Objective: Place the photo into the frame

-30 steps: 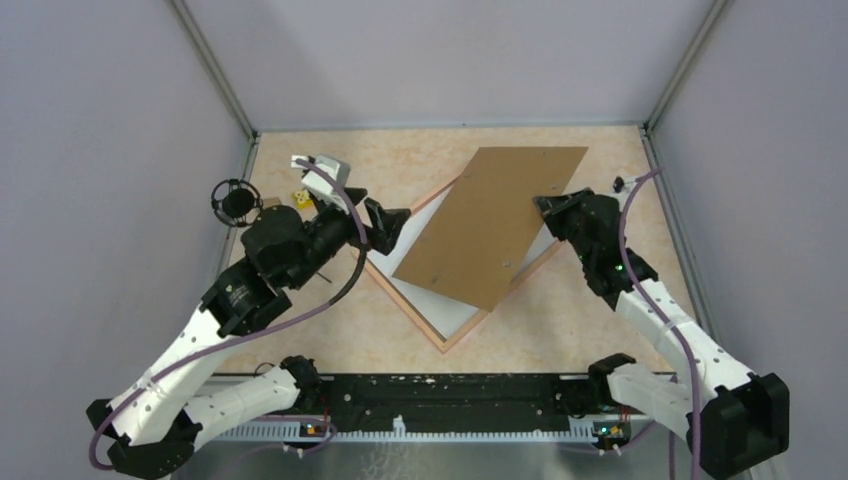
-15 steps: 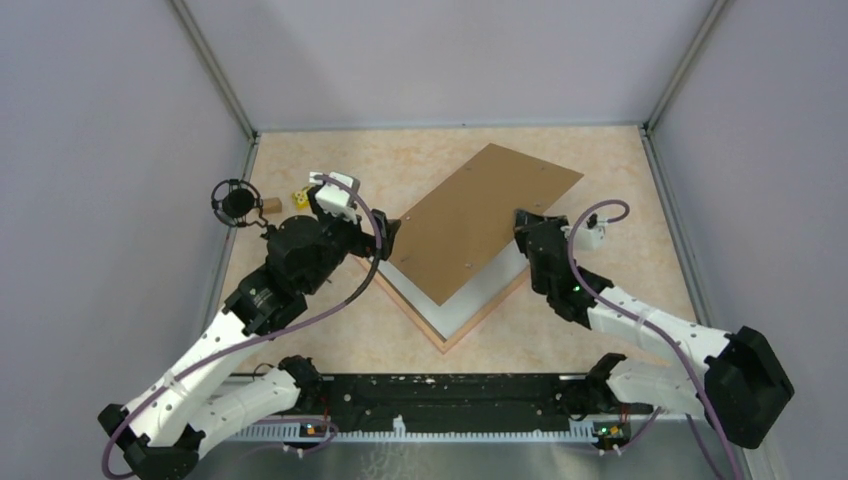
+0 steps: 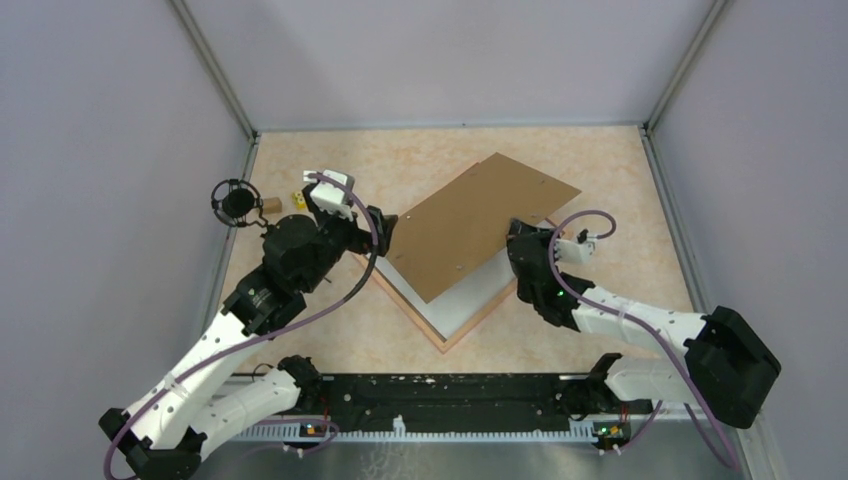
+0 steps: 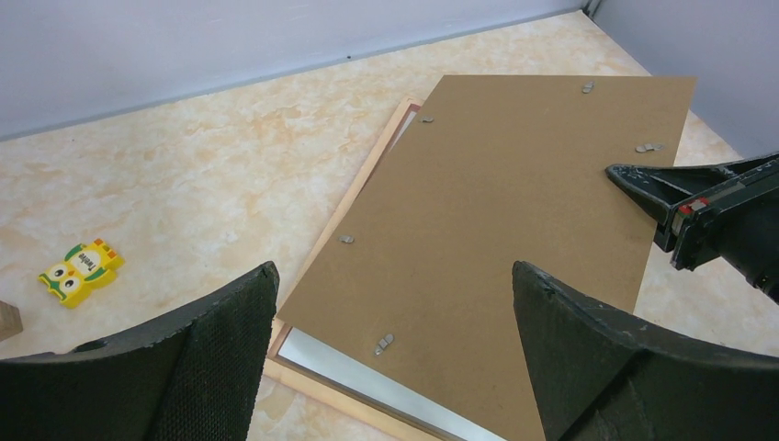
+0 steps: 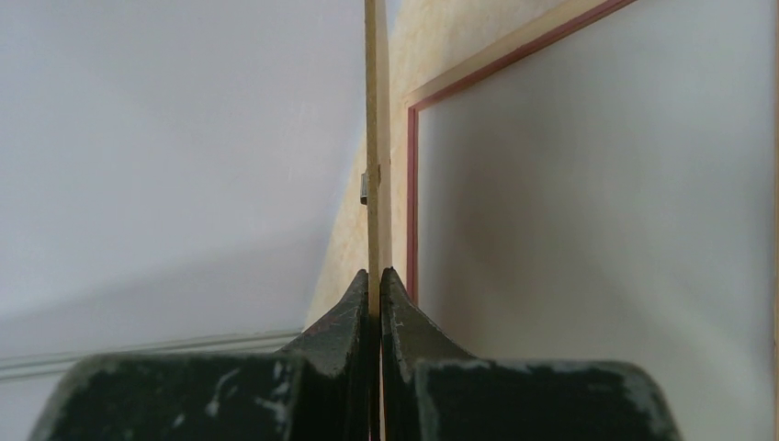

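The salmon-pink frame [image 3: 440,340] lies flat as a diamond in mid-table. Inside it a white surface shows, the photo [image 3: 458,303], with no printed side visible. A brown backing board [image 3: 470,225] lies slanted over the frame's far half. My right gripper [image 3: 518,238] is shut on the board's right edge. In the right wrist view the board [image 5: 375,138] runs edge-on out of that gripper [image 5: 375,276], beside the frame rail [image 5: 411,184] and the photo [image 5: 597,230]. My left gripper [image 3: 385,232] stands open at the board's left corner. Its fingers [image 4: 243,312] hang above the board [image 4: 496,202] without touching it.
A yellow owl toy [image 3: 298,198], a small wooden block [image 3: 271,204] and a black round fixture [image 3: 237,202] sit at the back left beside the left arm. Grey walls close in the table on three sides.
The right arm has swung in toward the frame, turning the board and bringing it lower over the frame. The left gripper has shifted a little toward the board's left corner, staying open.
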### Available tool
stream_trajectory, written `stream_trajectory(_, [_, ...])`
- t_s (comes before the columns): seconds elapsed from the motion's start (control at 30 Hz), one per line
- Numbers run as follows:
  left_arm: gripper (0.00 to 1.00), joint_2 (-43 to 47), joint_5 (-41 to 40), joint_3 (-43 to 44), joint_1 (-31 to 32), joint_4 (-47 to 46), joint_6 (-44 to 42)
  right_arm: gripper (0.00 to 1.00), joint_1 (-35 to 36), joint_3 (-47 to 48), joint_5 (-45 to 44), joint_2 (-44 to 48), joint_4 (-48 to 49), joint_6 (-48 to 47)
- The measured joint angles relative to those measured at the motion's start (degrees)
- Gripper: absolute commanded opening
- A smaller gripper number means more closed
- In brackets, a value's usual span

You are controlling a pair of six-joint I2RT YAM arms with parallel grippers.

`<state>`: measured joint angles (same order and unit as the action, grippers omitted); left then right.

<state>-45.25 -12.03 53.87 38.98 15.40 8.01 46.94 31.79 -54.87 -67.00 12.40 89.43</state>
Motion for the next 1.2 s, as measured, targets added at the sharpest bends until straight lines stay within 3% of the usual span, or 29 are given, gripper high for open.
stream_trajectory(1.2, [0.99, -0.4, 2.2, 0.0, 0.0, 0.0, 0.5, 0.01, 1.7, -4.5, 2.5, -4.3, 5.0, 5.0])
